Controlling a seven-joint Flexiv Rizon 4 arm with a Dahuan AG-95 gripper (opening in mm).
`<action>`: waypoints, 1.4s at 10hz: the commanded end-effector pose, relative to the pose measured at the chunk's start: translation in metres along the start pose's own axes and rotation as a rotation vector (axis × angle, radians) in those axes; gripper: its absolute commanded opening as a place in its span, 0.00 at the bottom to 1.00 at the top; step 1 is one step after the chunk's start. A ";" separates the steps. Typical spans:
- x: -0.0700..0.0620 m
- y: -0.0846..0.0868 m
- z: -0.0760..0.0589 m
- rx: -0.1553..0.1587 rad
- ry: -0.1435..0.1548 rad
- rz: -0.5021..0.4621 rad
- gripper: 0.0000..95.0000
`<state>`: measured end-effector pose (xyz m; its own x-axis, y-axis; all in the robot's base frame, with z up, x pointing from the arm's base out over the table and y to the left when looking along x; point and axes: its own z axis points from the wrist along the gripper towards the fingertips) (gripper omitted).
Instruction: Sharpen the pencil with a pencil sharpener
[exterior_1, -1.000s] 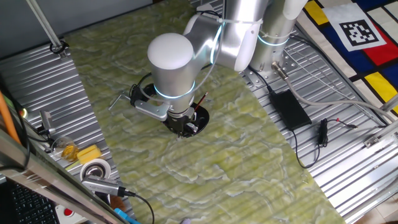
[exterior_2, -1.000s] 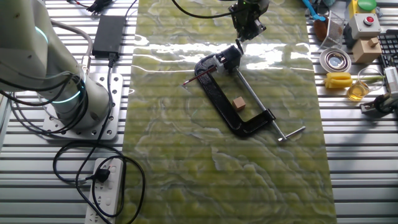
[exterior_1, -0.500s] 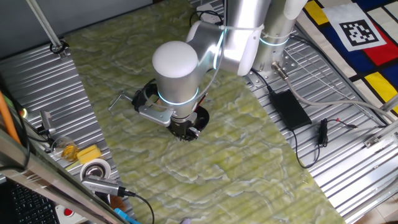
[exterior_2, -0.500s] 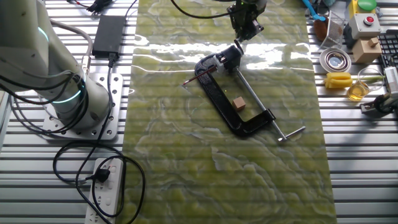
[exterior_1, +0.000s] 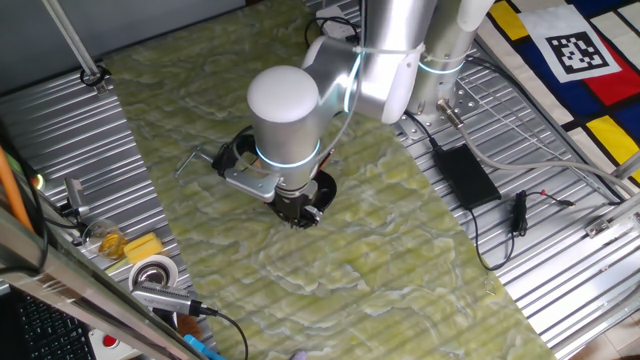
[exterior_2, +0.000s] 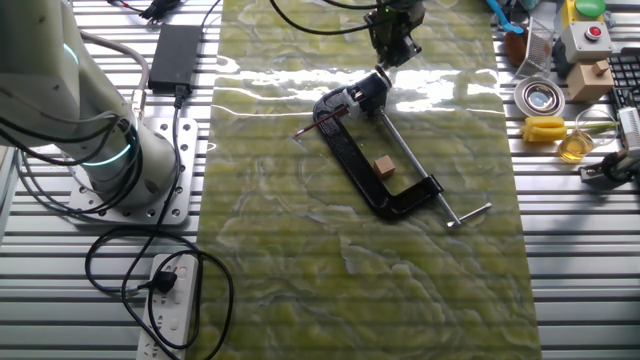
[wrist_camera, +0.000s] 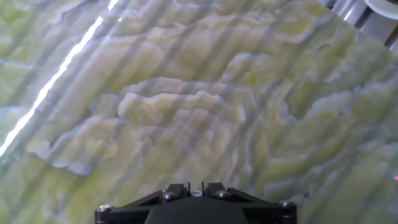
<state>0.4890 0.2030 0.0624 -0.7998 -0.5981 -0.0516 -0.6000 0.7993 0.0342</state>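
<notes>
Above the green mat (exterior_2: 300, 250), tool (exterior_2: 392, 40), fingers hidden, opening impossible to tell, nothing visibly held.

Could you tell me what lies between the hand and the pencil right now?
In the other fixed view, the clamp's black upper end sits between the hand and the pencil, with bare green mat around it.

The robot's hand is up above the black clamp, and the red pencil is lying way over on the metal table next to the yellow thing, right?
Not quite. The other fixed view shows the gripper above the black clamp, but the red pencil lies against the clamp on the green mat, not on the metal table beside the yellow thing.
</notes>
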 end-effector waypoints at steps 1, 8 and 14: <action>0.001 -0.001 0.004 0.004 0.008 -0.022 0.00; 0.001 -0.004 0.018 0.011 -0.006 -0.037 0.00; 0.001 -0.012 0.024 0.003 -0.014 -0.057 0.00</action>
<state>0.4966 0.1940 0.0363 -0.7622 -0.6436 -0.0700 -0.6464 0.7624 0.0285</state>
